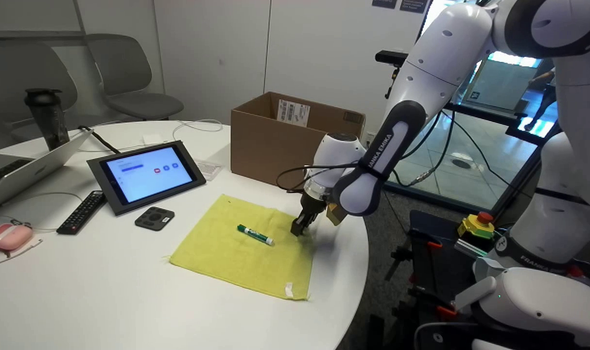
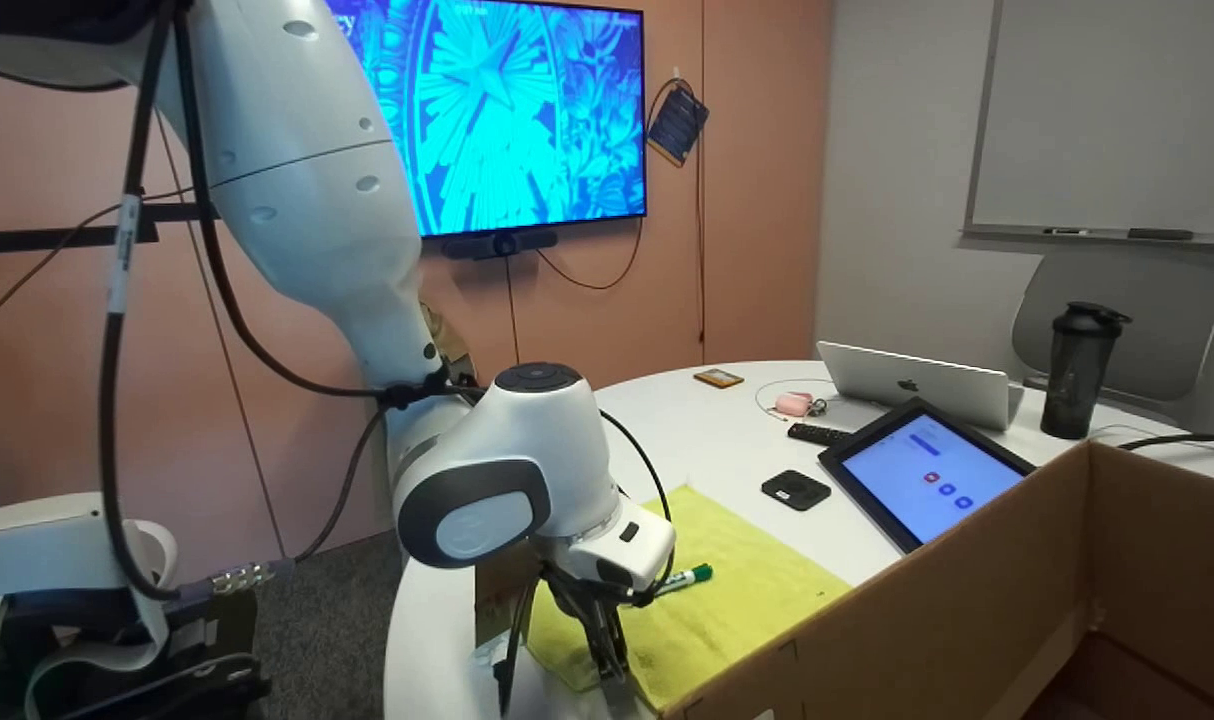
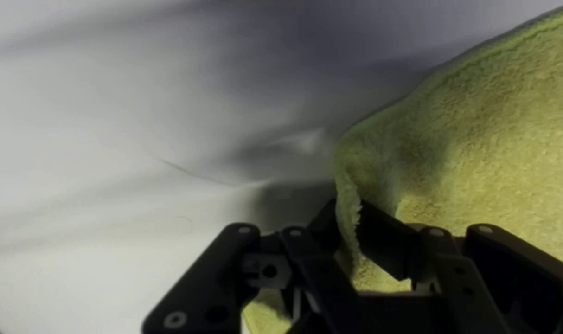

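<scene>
A yellow cloth (image 1: pixel 212 248) lies mostly flat on the white table (image 1: pixel 130 291); it also shows in an exterior view (image 2: pixel 757 580) and in the wrist view (image 3: pixel 508 148). My gripper (image 1: pixel 298 228) points down at the cloth's edge nearest the robot. In the wrist view the gripper (image 3: pixel 348 227) is shut on a pinched fold of that edge, which stands up between the fingertips. In an exterior view the gripper (image 2: pixel 612 665) shows beside the box. A green marker (image 1: pixel 255 235) lies on the cloth, apart from the gripper; the arm partly hides the marker (image 2: pixel 685 579) in an exterior view.
An open cardboard box (image 1: pixel 270 146) stands close behind the gripper. A tablet (image 1: pixel 149 172), a black puck-like device (image 1: pixel 154 218), a remote (image 1: pixel 81 212), a pink case (image 1: pixel 13 237), a laptop (image 1: pixel 37 165) and a dark bottle (image 1: pixel 49 119) stand farther off. The table's rounded edge is near the arm.
</scene>
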Robot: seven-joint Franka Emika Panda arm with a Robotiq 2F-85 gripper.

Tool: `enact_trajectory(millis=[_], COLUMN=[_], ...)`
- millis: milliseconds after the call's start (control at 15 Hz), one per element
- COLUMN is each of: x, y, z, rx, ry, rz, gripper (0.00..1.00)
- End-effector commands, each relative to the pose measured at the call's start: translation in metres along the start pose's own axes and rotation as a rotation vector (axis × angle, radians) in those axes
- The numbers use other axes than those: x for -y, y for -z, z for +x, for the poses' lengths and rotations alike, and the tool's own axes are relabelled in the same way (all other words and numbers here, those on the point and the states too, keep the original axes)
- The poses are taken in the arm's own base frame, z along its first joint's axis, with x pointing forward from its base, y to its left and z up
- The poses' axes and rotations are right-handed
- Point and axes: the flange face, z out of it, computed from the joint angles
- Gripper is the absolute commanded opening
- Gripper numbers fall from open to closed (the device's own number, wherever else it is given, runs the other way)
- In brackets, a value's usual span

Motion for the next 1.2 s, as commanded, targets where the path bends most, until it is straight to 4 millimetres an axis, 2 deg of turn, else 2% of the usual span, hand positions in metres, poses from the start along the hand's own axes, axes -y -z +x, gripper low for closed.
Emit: enact_trajectory(millis=[0, 267, 533, 800, 1133], x=[0.019, 0.043, 0.080, 0.119, 0.153], y=[0.026, 0.047, 0.053, 0.042, 0.022], z=[0.000, -0.004, -0.016, -0.036, -0.063], rx=[-0.017, -0.031, -0.034, -0.011, 0.043], ry=[0.064, 0.141, 0.252, 0.353, 0.414], rz=[-0.015, -0.026, -0.028, -0.030, -0.049], gripper=[0.06, 0.05, 0.05, 0.05, 0.05])
